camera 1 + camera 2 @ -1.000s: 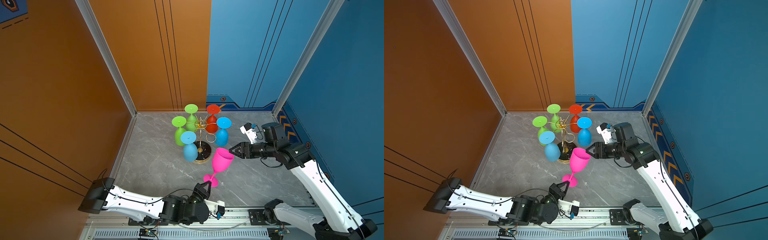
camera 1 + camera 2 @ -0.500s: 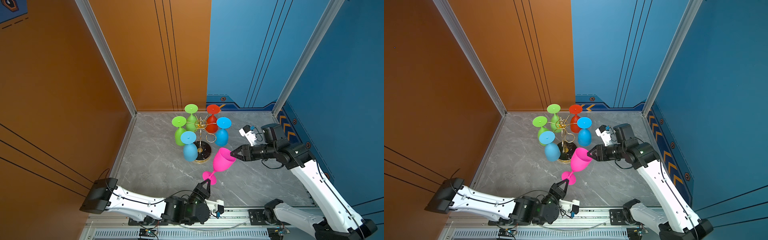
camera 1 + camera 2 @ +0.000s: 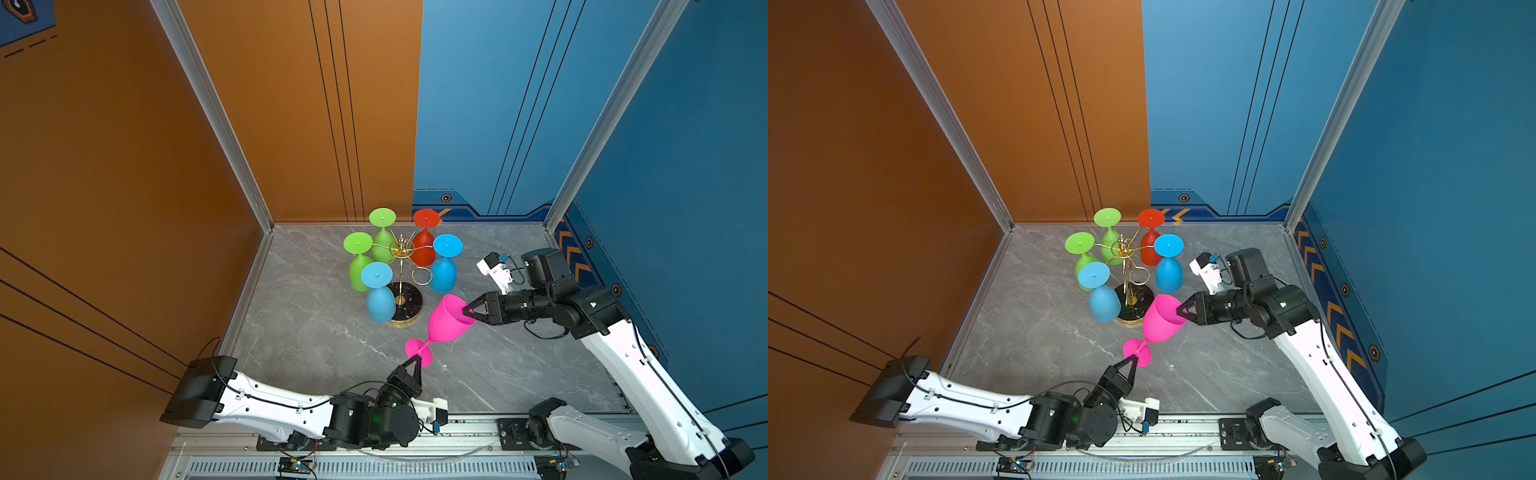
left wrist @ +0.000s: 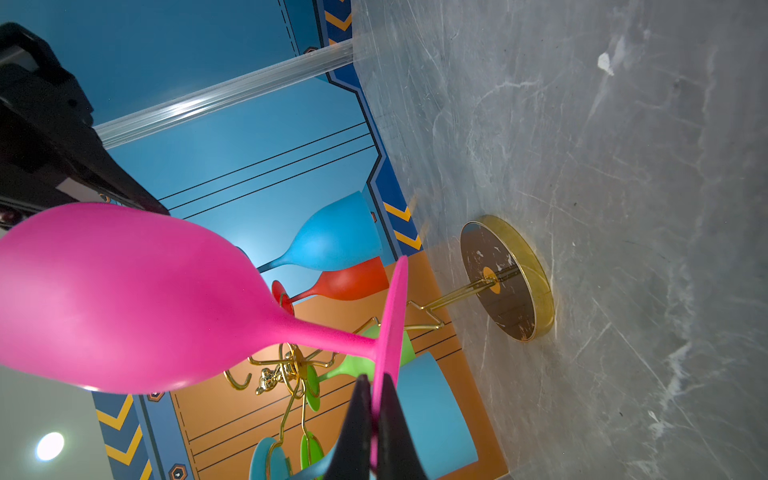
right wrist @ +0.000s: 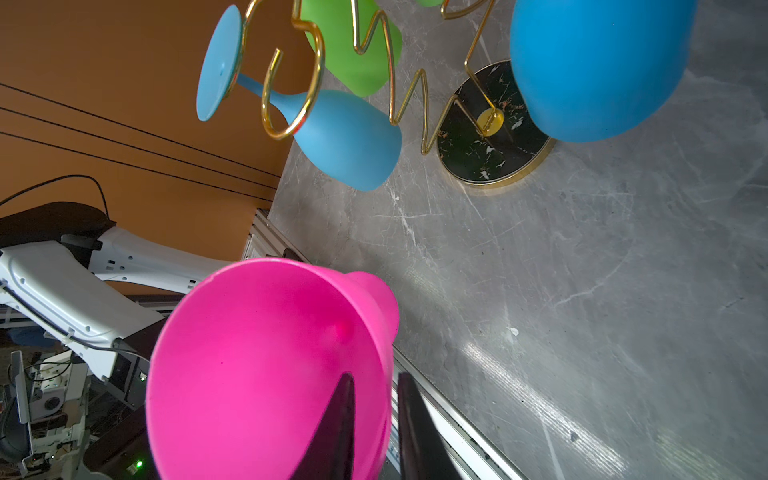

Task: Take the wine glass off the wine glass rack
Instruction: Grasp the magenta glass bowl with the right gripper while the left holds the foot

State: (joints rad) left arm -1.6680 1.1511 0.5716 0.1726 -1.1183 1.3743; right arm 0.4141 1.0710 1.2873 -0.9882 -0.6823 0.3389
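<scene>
- The grey marbled counter (image 3: 316,332) carries the wine glass rack and lies under both arms.
- The wine glass rack (image 3: 401,248) stands upright near the counter's middle. It is thin gold wire on a round black marbled base (image 3: 409,303) with a gold rim, and shows in both top views (image 3: 1124,249).
- The pink wine glass (image 3: 446,322) is off the rack. It hangs tilted in the air in front of the base and just to its right, clear of the counter. Its open bowl points up toward the right arm and its foot points down toward the left arm. It appears in both top views (image 3: 1160,320) and in both wrist views (image 4: 124,299) (image 5: 257,365).
- Five glasses hang upside down from the rack's loops: two green wine glasses (image 3: 358,268), a red wine glass (image 3: 424,251) and two blue wine glasses (image 3: 444,272).
- One empty loop (image 3: 422,276) curls out on the side facing the pink glass.
- The left hand (image 3: 415,362) is clenched on the edge of the pink glass's foot, its fingers pinching the disc from both faces (image 4: 374,386).
- The right hand (image 3: 467,311) straddles the bowl's rim, with one finger inside and one outside (image 5: 374,386). I cannot tell whether the fingers are pressing the wall.
</scene>
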